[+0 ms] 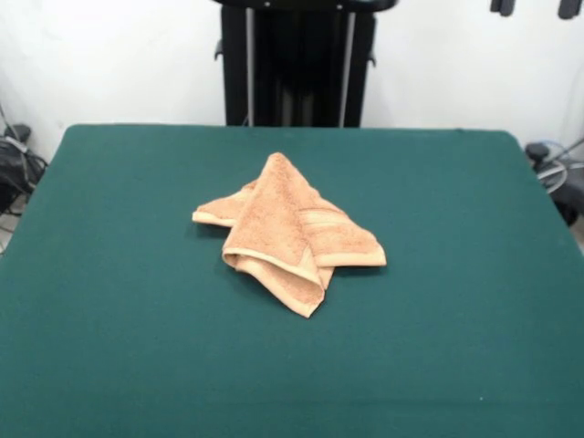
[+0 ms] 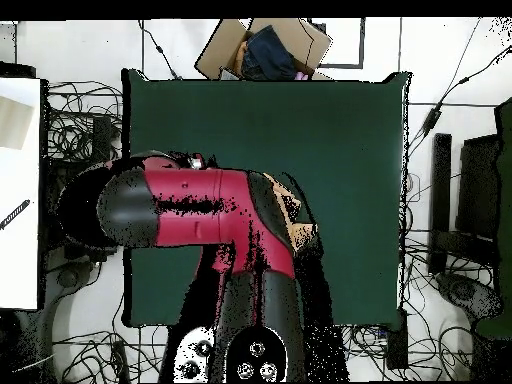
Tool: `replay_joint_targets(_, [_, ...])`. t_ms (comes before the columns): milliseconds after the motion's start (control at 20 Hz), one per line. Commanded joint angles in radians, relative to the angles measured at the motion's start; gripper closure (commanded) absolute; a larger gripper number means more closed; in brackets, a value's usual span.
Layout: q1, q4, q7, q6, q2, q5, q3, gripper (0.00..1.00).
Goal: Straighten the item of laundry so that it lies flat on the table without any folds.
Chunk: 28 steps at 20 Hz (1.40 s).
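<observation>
The light orange-tan towel [image 1: 287, 233] lies crumpled near the middle of the dark green table [image 1: 109, 292]. It is folded over itself into a rough triangle, with one corner pointing to the far side and hemmed edges layered at the front. In the overhead view the red and black arm [image 2: 190, 205] reaches across the table [image 2: 340, 130] and covers most of the towel [image 2: 303, 235]; only a tan strip shows beside it. My gripper [image 1: 537, 7] shows only as two dark tips at the top right edge, apart from each other and high above the table, far from the towel and empty.
The black pedestal [image 1: 297, 64] stands behind the table's far edge. Cables and dark gear lie beside the table on both sides [image 1: 18, 169]. Overhead, a cardboard box [image 2: 265, 45] sits past the table's top edge and a white surface [image 2: 18, 200] stands at the left.
</observation>
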Motion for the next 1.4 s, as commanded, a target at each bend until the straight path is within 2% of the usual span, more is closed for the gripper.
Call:
replay_joint_targets(50, [0.011,-0.009,0.158,0.091,0.070,-0.019,0.019,0.00])
replay_joint_targets(600, [0.018,0.055,0.173,-0.056,0.115,-0.035,0.009,0.00])
replay_joint_targets(1400, [0.044,0.094,0.216,-0.218,0.174,-0.052,-0.026,0.00])
